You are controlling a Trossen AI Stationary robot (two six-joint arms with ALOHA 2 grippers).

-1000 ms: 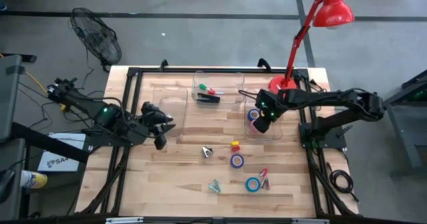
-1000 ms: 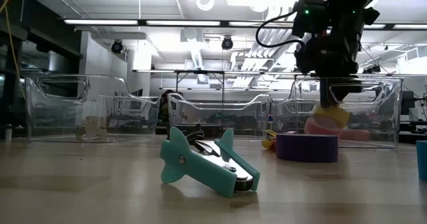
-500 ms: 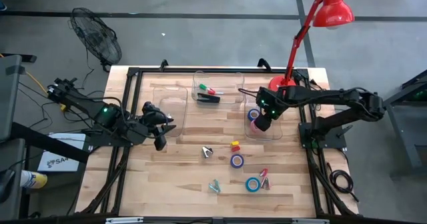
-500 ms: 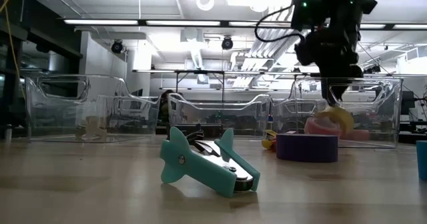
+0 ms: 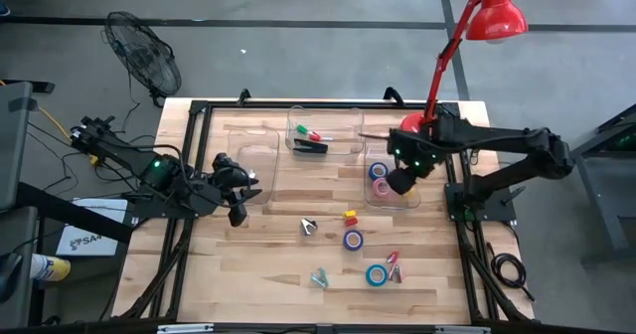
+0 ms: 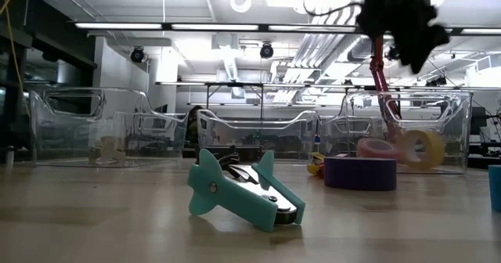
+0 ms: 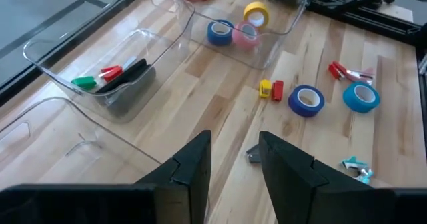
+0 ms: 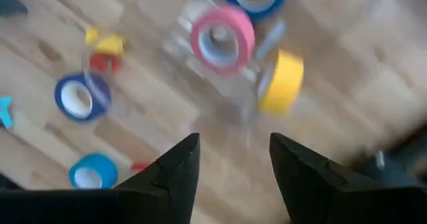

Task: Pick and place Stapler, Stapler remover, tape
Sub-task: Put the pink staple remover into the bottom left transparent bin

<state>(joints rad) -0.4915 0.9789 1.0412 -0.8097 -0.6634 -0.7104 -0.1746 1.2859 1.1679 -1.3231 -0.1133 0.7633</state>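
Note:
The black stapler (image 5: pixel 310 147) lies in the middle clear bin (image 5: pixel 343 125) beside a green and a red marker (image 7: pixel 100 76). Blue, pink and yellow tape rolls (image 8: pixel 281 82) sit in the right clear bin (image 5: pixel 409 203); the yellow roll (image 6: pixel 423 148) stands on its edge. My right gripper (image 8: pixel 233 171) hangs open above that bin, pointing down and holding nothing. A purple-blue tape roll (image 5: pixel 353 240) and a teal-blue one (image 5: pixel 376 274) lie flat on the table. My left gripper (image 7: pixel 235 164) waits open at the table's left, above the wood.
Loose stapler removers lie on the wood: teal (image 6: pixel 243 189), grey (image 5: pixel 308 227), yellow-and-red (image 5: pixel 350 217) and red (image 5: pixel 394 266). A further clear bin (image 5: pixel 248 155) stands at the left of the row. A red desk lamp (image 5: pixel 492 11) rises at the far right corner.
My right gripper has let go of the yellow tape roll and risen straight up out of the right bin. The roll has dropped from between the fingers and now stands on edge next to the pink roll.

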